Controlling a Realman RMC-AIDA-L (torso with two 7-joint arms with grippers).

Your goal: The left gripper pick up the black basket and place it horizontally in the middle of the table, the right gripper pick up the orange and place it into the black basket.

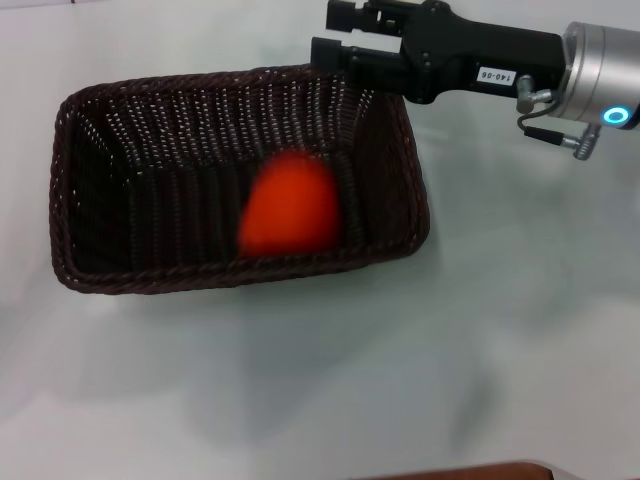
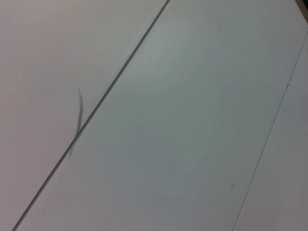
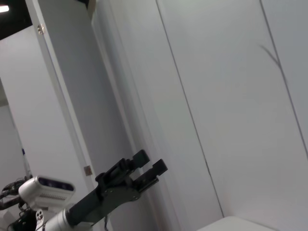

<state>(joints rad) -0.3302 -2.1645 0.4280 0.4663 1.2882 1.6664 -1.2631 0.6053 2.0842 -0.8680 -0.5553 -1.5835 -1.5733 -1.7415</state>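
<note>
The black basket (image 1: 120, 180) lies lengthwise on the white table (image 1: 500, 330), left of centre in the head view. The orange (image 1: 290, 205) is inside it, towards its right end, and looks blurred. My right gripper (image 1: 335, 32) is open and empty, hovering over the basket's far right corner, apart from the orange. My left gripper is out of the head view; it shows far off in the right wrist view (image 3: 150, 162), raised in front of a wall, fingers apart and empty.
A brown edge (image 1: 470, 470) shows at the bottom of the head view. The left wrist view shows only pale wall panels (image 2: 183, 120) with seams. Bare table lies to the right of and in front of the basket.
</note>
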